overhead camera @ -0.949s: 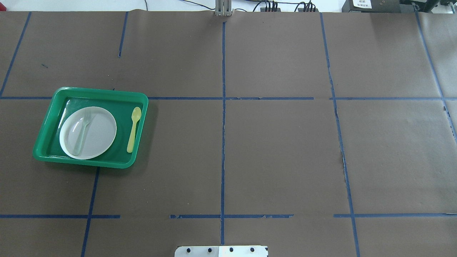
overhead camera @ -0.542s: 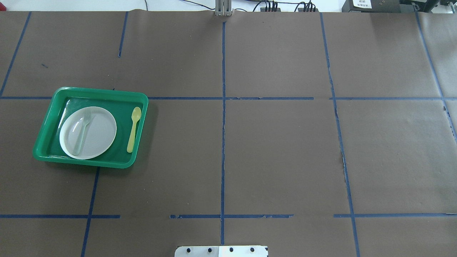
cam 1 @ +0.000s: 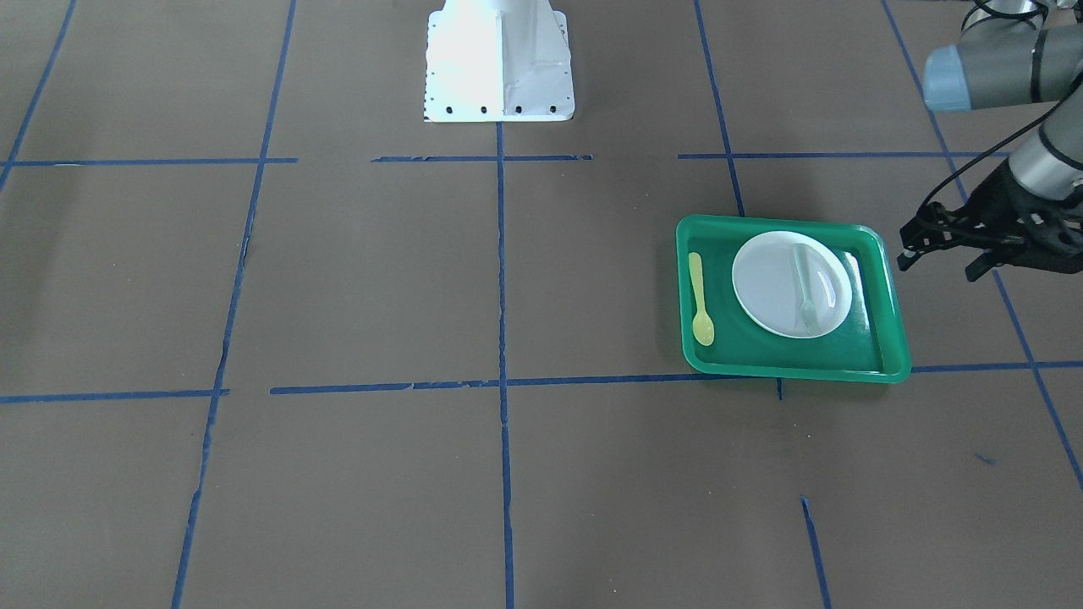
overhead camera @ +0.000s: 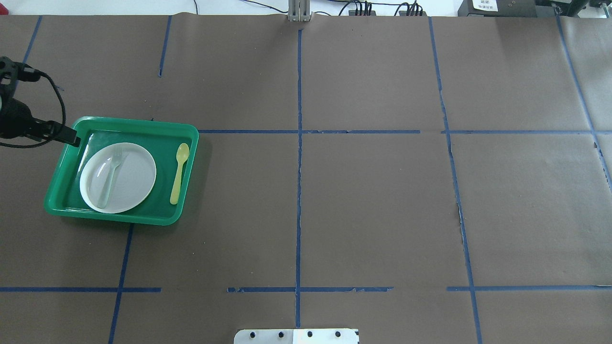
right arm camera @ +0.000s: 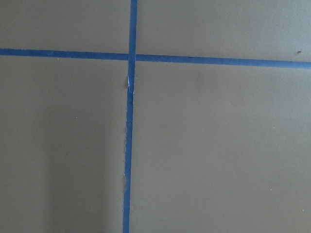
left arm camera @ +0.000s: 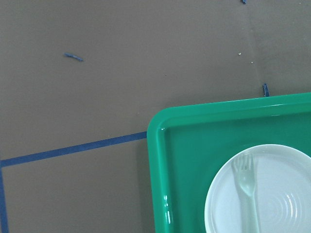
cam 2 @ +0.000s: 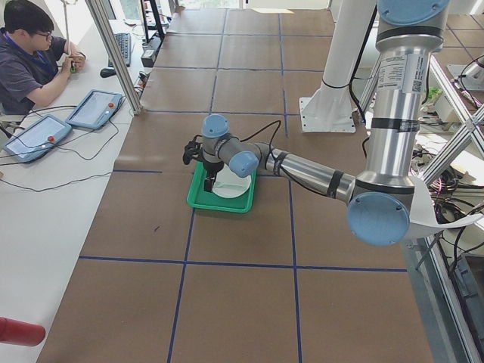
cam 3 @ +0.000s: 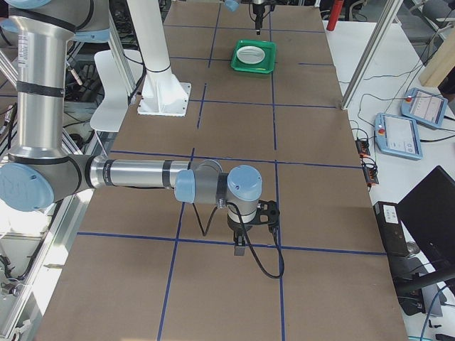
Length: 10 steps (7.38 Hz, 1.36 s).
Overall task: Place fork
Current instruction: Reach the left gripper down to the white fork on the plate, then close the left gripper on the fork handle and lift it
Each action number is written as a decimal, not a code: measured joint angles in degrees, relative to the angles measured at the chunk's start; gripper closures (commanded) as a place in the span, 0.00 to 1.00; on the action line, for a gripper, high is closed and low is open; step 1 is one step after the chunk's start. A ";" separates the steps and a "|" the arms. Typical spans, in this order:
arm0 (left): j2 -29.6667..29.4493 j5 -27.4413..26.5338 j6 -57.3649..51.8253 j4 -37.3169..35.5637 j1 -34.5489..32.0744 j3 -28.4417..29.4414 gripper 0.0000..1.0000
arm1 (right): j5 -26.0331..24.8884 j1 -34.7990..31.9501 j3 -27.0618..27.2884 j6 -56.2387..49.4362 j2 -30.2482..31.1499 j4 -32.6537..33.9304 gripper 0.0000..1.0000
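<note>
The pale fork lies along the left half of a white plate in a green tray. A yellow-green spoon lies in the tray to the right of the plate. In the front view the fork rests on the plate. My left gripper hovers open and empty just outside the tray's far left corner, with one fingertip over the rim. The left wrist view shows the fork and the tray corner. My right gripper shows only in the right side view, empty, and I cannot tell whether it is open.
The robot's white base stands at the table's near middle edge. Brown paper with blue tape lines covers the table. An operator sits with tablets at a side desk beyond the table's far edge.
My left gripper has come into the overhead view from the left edge and now sits by the tray's far left corner. The fork, plate and spoon have not moved.
</note>
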<state>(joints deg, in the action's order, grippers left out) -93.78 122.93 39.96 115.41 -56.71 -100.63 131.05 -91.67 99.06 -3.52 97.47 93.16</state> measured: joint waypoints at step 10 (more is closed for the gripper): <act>-0.96 -4.92 10.05 6.60 11.06 5.20 0.31 | 0.00 0.00 0.00 0.00 0.00 0.00 0.00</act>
<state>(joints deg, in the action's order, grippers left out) -94.75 118.00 50.00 122.02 -45.65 -95.43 131.04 -91.67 99.05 -3.52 97.47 93.16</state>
